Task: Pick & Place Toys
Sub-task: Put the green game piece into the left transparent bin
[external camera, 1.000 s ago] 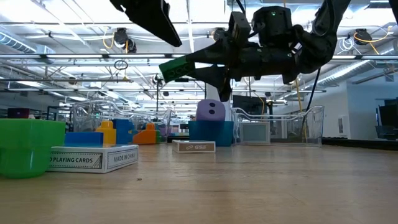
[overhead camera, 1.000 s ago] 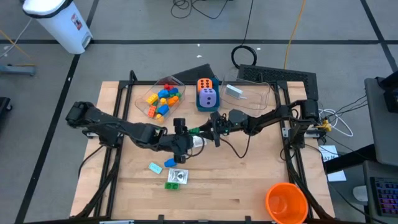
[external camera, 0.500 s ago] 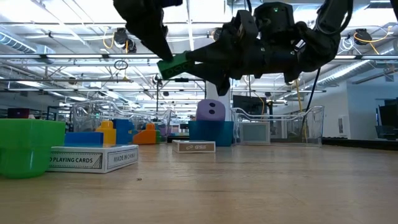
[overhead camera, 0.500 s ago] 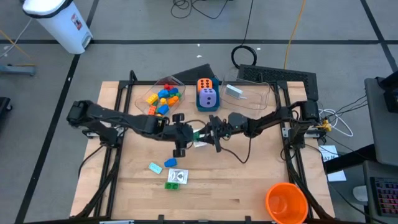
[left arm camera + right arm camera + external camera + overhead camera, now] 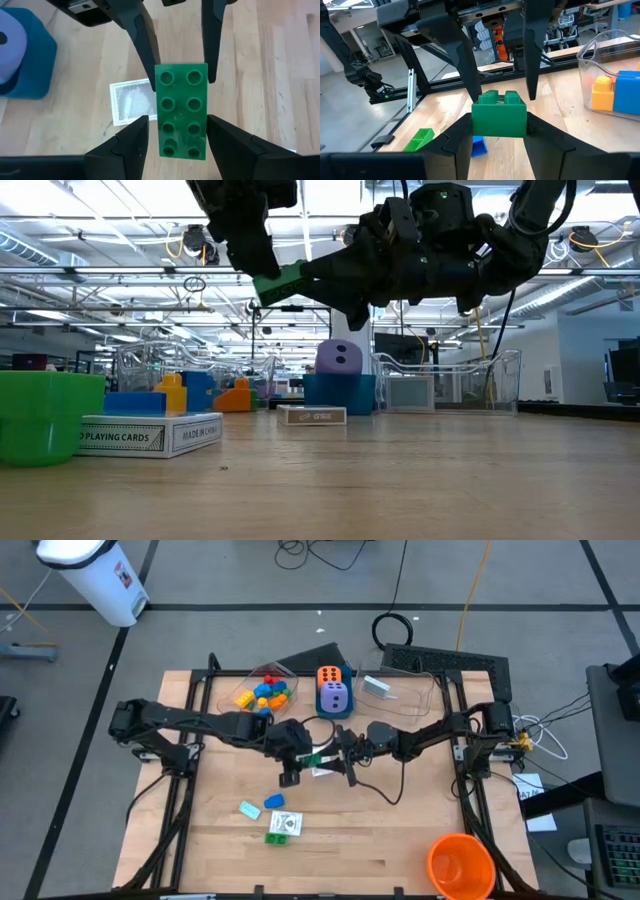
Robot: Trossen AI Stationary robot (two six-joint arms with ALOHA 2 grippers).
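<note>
A green brick (image 5: 181, 111) hangs in the air over the middle of the table (image 5: 400, 850), caught between both arms at once. The right gripper (image 5: 494, 131) has its fingers closed on one end of the brick, pressing its two sides, and the left gripper (image 5: 177, 132) has its fingers at the sides of the other end; the left wrist view shows a thin gap at each pad, so I cannot tell whether that grip is firm yet or only closing around it. It looks like a hand-over from one arm to the other, caught midway. As for the sorting, a good part seems done: a clear tub (image 5: 225, 700) at the back of the table holds a heap of coloured bricks (image 5: 262, 696), the orange die (image 5: 330, 676) and the purple die (image 5: 334, 697) sit side by side in a blue box (image 5: 322, 710), and a second clear tub (image 5: 425, 690) beside them holds a white card (image 5: 376, 687). Still out on the wood are a blue brick (image 5: 249, 809), a blue piece (image 5: 273, 801) just beside it, a card box (image 5: 287, 823) and a green block (image 5: 279, 838) near the front, plus a white card (image 5: 132, 102) lying under the held brick. An orange cup (image 5: 460, 865) stands at the front right corner, well apart.
</note>
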